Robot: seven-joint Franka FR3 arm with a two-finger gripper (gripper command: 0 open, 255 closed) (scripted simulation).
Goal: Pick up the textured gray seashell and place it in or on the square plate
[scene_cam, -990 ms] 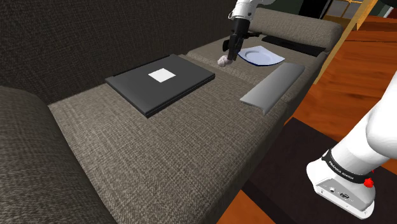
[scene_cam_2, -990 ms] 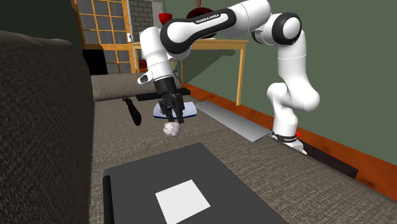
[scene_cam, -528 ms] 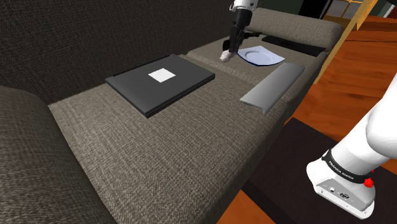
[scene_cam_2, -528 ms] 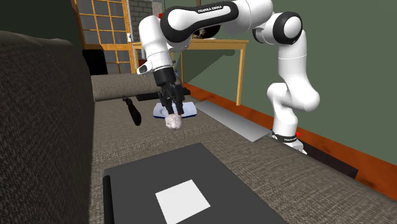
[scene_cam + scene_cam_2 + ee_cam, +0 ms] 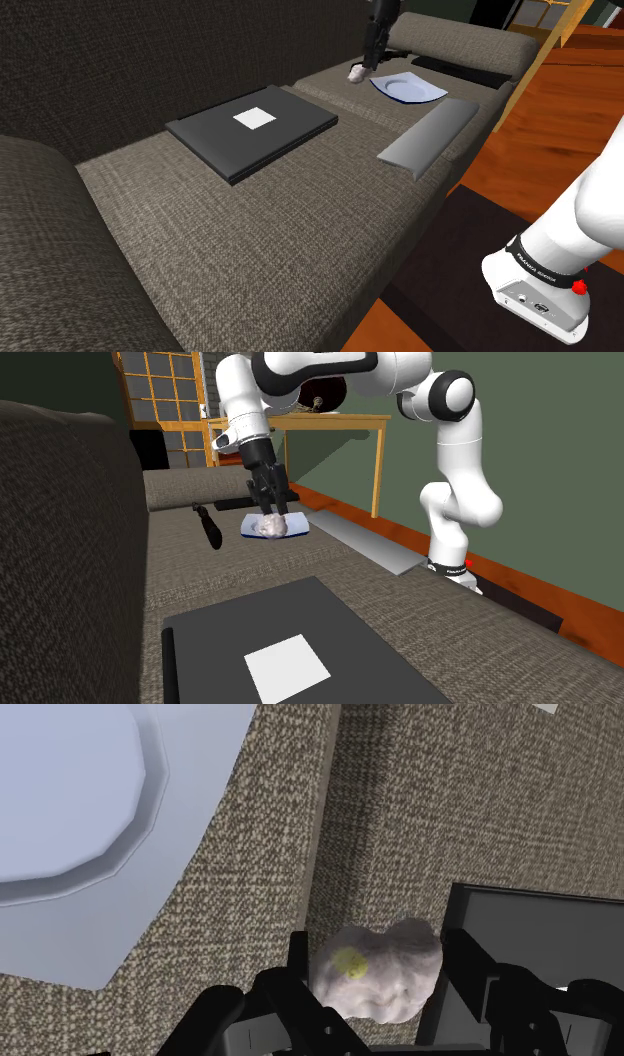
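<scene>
- One pale grey, lumpy seashell (image 5: 378, 969) sits clamped in the black claw (image 5: 270, 518). I see both fingers pressed to its sides, partly closed around it.
- The shell has a yellowish spot on the side facing the wrist camera.
- The claw points down. The shell hangs over the grey-brown woven sofa seat (image 5: 300, 210), just beside the edge of the pale blue square plate (image 5: 410, 88) and not over its round well.
- A flat dark slab with a white square (image 5: 252, 130) lies well apart on the same seat.
- A grey flat bar (image 5: 430, 133) lies near the plate.
</scene>
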